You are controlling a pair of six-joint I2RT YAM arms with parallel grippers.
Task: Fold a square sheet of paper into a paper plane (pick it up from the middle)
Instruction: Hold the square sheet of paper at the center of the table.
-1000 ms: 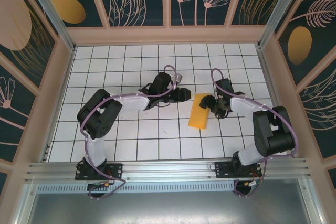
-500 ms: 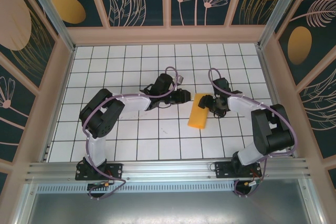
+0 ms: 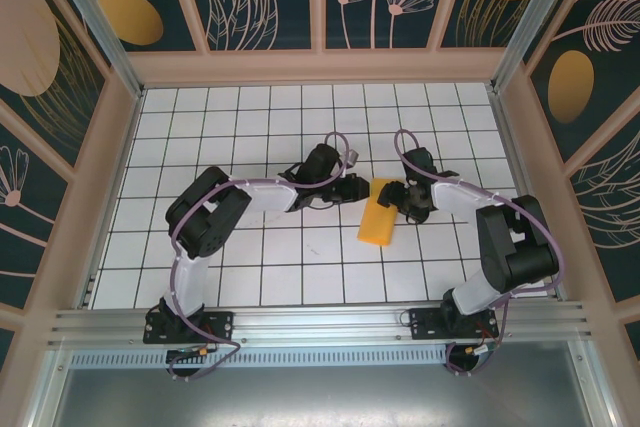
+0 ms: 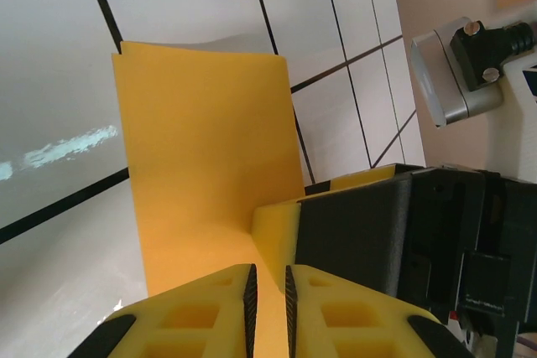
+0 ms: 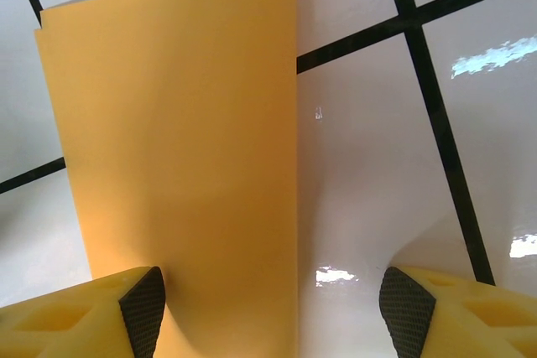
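The sheet of paper [image 3: 377,217] lies on the table [image 3: 250,267], just right of centre, its long sides running near to far. The left gripper [image 3: 361,188] sits at the sheet's far left corner, and in the left wrist view the sheet lies beyond and below its fingers, with nothing between them. The right gripper [image 3: 391,193] sits at the far right corner, facing the left one. It straddles the sheet's right edge, with one finger [image 5: 143,308] over the paper and the other over bare table.

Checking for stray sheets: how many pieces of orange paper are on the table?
1: the orange sheet, folded narrow, lies in the middle of the table; another directly beneath it could be hidden.
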